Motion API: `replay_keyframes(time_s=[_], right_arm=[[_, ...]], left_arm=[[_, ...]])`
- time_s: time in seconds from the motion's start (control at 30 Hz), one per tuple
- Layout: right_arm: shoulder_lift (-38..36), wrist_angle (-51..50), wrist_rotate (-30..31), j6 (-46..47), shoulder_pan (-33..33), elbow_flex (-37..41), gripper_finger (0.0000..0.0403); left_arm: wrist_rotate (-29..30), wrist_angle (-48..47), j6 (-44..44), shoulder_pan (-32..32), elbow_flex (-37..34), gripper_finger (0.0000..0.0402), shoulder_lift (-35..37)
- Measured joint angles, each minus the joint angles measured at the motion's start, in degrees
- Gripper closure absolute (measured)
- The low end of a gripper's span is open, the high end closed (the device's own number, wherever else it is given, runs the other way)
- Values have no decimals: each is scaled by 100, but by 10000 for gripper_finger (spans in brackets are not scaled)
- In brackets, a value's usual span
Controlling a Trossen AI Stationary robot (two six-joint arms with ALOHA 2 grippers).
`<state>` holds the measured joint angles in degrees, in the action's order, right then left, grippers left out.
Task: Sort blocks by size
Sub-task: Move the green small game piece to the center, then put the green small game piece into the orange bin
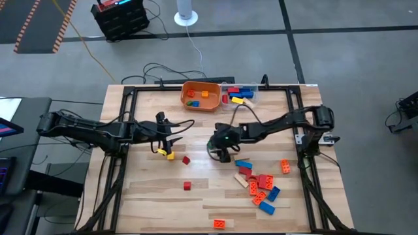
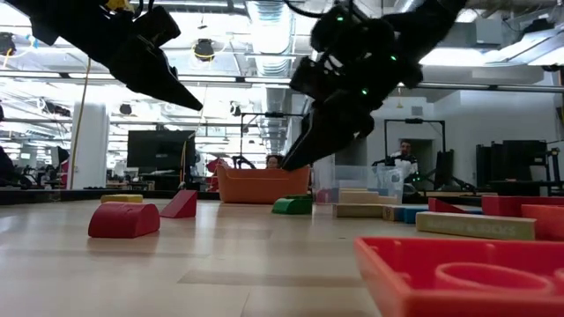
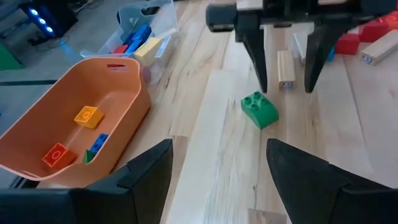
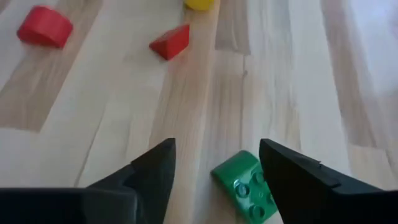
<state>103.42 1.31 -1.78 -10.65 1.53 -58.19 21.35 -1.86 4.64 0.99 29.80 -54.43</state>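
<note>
No text, label, brand, number or sign can be read in any of the views. The long tan wooden block [image 2: 474,225] lying near the right edge of the wooden table [image 2: 220,264] in the low view bears faint raised marks along its side, but they are too blurred to make out. The striped orange-and-black strip [image 1: 39,25] on the floor beyond the table's far left corner carries no lettering.
</note>
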Motion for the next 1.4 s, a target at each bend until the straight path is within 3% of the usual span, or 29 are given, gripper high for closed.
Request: replay_keyframes(time_s=[0.17,0.3,0.9,1.4], right_arm=[[572,-989,17,-487,168,-645,116],[651,-1202,22,-662,289,-759,116],[484,-1408,15,-986,284,-1139,116],[1114,-1257,-433,-1409,738,-1362,117]], left_arm=[[-3,-120,-210,0,1,148,0],[-3,-503,-450,15,2,148,0],[0,-768,-437,11,2,148,0],[5,-828,-434,7,1,148,0]])
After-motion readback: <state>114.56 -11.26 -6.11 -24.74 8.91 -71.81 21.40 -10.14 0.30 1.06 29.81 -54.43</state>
